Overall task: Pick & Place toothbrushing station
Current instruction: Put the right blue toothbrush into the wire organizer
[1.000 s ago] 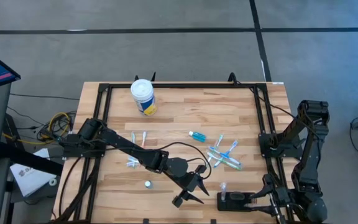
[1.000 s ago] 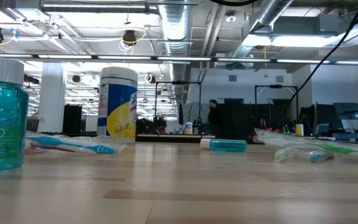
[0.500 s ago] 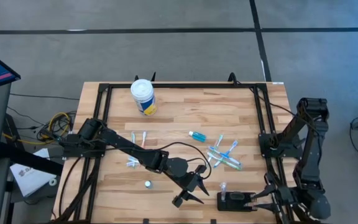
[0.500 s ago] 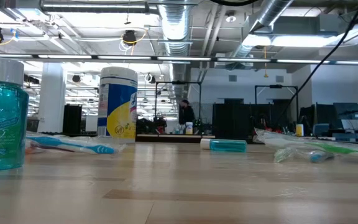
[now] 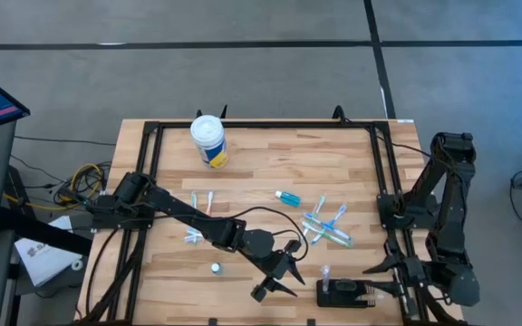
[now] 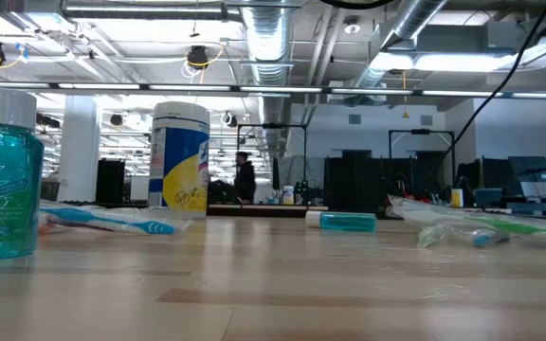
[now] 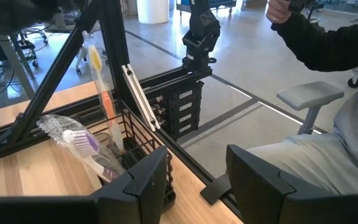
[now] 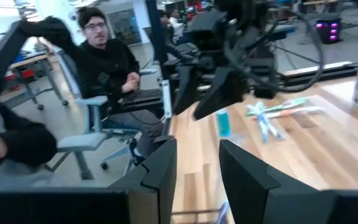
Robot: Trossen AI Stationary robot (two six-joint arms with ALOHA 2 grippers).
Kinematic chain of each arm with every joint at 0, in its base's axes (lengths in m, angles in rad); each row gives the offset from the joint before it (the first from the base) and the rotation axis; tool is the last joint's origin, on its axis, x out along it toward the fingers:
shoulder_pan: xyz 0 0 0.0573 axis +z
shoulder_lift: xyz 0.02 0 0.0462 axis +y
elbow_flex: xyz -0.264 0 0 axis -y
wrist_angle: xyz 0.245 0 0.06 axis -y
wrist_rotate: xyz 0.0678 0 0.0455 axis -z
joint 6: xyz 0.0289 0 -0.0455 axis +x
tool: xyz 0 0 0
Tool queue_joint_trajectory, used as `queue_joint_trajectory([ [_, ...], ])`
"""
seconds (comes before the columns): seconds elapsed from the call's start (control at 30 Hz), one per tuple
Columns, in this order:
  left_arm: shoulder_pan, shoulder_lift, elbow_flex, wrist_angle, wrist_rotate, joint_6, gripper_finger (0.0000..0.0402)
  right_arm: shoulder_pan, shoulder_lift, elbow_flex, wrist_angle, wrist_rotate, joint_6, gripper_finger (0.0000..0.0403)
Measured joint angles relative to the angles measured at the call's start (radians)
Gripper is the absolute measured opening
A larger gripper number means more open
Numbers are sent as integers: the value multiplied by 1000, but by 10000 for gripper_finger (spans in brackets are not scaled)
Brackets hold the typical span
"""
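The toothbrushing station [image 5: 343,292] is a small black holder lying near the table's front edge, right of centre. In the left wrist view the station [image 7: 143,149] shows as a black rack with wrapped toothbrushes [image 7: 101,99] leaning in it. My left gripper [image 5: 275,282] hovers open just left of it, fingers [image 7: 145,183] pointing at it. My right gripper [image 5: 376,281] stands open at the station's right end, with nothing visible between its fingers [image 8: 160,165]. My right gripper's fingertips reach level from the table's right toward the station's right end [image 5: 366,290]. Whether they touch it I cannot tell.
A yellow-and-blue tub [image 5: 209,140] with a white lid stands at the far left. Loose toothbrushes [image 5: 326,225] and a teal tube [image 5: 288,196] lie mid-table, more brushes [image 5: 199,217] to the left. A teal bottle [image 6: 3,185] shows in the low view. People sit beyond the table's front edge.
My right gripper has risen a little and drawn back toward the table's far right. The station lies where it was. A person far off in the room has walked across the low view.
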State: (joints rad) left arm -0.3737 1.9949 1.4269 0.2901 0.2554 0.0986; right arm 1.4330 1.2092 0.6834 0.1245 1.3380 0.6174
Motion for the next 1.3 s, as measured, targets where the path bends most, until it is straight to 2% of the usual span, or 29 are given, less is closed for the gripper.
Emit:
queue_joint_trajectory([
  [0.4, 0, 0, 0, -21, 0, 0, 159, -117, -124, 0, -186, -8, 15, 111],
  [0.6, -1, 0, 0, -31, 0, 0, 159, -235, -207, 1, -426, -101, 218, 111],
  [0.8, -1, 0, 0, -48, 0, -2, 159, -381, -278, 1, -621, -283, 374, 111],
  [1.3, -5, 0, 0, -75, 0, -10, 159, -754, -361, 2, -737, -717, 371, 111],
])
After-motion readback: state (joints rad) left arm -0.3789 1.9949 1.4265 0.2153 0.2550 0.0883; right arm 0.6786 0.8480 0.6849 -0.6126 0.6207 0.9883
